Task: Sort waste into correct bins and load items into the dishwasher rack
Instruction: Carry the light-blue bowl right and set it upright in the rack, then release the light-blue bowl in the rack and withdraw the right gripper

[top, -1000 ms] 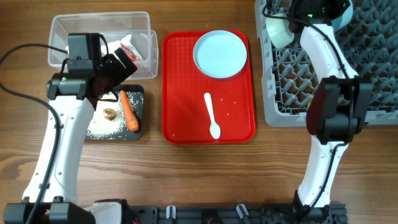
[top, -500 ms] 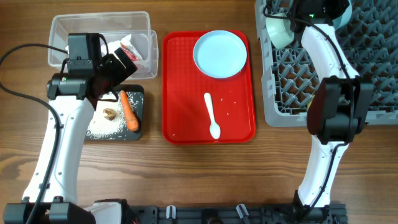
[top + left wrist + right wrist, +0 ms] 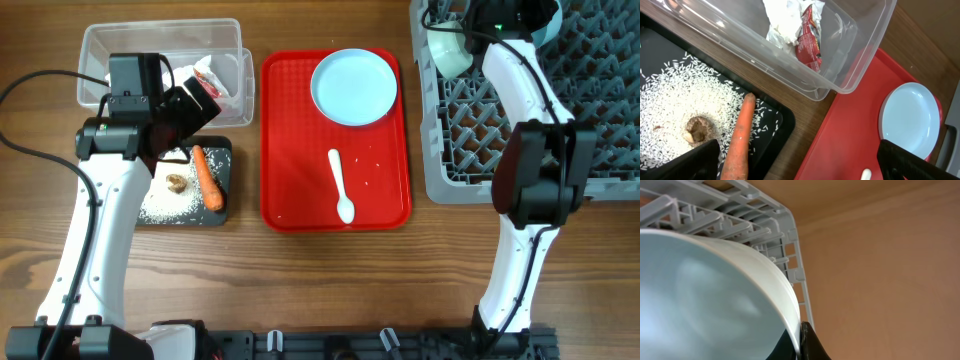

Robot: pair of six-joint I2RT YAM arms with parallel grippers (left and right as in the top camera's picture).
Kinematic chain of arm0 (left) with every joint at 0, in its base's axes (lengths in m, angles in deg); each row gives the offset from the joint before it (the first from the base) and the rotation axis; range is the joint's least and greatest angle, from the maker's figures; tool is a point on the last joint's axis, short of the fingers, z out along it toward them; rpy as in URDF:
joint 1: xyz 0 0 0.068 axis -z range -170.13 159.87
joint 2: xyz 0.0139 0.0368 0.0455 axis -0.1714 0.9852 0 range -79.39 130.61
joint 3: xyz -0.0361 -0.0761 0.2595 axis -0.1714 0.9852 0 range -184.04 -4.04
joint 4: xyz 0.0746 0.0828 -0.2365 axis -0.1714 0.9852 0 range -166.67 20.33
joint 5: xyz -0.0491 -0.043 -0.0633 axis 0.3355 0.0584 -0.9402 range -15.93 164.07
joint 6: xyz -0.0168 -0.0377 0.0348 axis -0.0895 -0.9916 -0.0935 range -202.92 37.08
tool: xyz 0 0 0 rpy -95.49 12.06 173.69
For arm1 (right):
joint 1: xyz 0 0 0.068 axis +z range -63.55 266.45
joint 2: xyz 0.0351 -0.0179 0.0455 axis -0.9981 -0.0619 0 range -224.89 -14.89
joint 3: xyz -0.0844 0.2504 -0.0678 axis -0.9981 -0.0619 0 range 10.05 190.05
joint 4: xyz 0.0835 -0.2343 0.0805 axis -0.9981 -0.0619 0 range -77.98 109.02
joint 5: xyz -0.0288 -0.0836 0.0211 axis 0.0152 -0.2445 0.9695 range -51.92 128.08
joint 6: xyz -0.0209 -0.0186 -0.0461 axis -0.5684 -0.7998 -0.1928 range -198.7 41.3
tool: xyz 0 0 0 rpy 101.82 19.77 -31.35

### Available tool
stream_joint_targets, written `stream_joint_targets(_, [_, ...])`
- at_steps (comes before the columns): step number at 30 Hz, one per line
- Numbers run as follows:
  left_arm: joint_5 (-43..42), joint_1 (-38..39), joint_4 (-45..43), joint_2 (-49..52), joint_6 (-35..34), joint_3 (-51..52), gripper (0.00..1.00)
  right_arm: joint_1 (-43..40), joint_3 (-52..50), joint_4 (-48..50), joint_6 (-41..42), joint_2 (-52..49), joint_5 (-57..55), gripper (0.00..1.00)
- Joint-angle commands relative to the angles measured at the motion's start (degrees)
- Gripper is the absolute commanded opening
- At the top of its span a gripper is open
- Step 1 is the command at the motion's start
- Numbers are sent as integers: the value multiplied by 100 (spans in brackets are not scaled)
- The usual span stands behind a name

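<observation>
My left gripper (image 3: 800, 167) is open and empty, and hovers over the black tray (image 3: 226, 146) and the near edge of the clear tub (image 3: 100, 45). The tray holds rice (image 3: 670, 95), a carrot piece (image 3: 740, 137) and a brown scrap (image 3: 697, 130). The tub holds white paper with a red wrapper (image 3: 795, 25). My right gripper (image 3: 802, 340) is shut on the rim of the pale-blue bowl (image 3: 447, 50) at the far edge of the dishwasher rack (image 3: 600, 120). The plate (image 3: 354, 86) and spoon (image 3: 340, 185) lie on the red tray. The yellow cup is out of view.
The red serving tray (image 3: 300, 150) lies between the bins and the rack. The pale-blue bowl (image 3: 550, 22) shows partly behind the right arm at the rack's far edge. Bare wooden table lies in front.
The pale-blue bowl and the right gripper have shifted very slightly toward the rack's far left corner. The left arm has not moved.
</observation>
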Motion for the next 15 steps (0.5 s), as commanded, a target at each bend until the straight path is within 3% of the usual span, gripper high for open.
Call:
stream_joint_targets(1, [-42, -24, -13, 33, -72, -46, 100, -50, -24, 61, 81, -328, -160, 4])
stream_joint_targets(9, [-42, -24, -13, 33, -72, -46, 100, 55, -24, 74, -44, -334, -275, 9])
stream_joint_targets(15, [-42, -24, -13, 33, -72, -46, 100, 144, -24, 66, -247, -334, -317, 6])
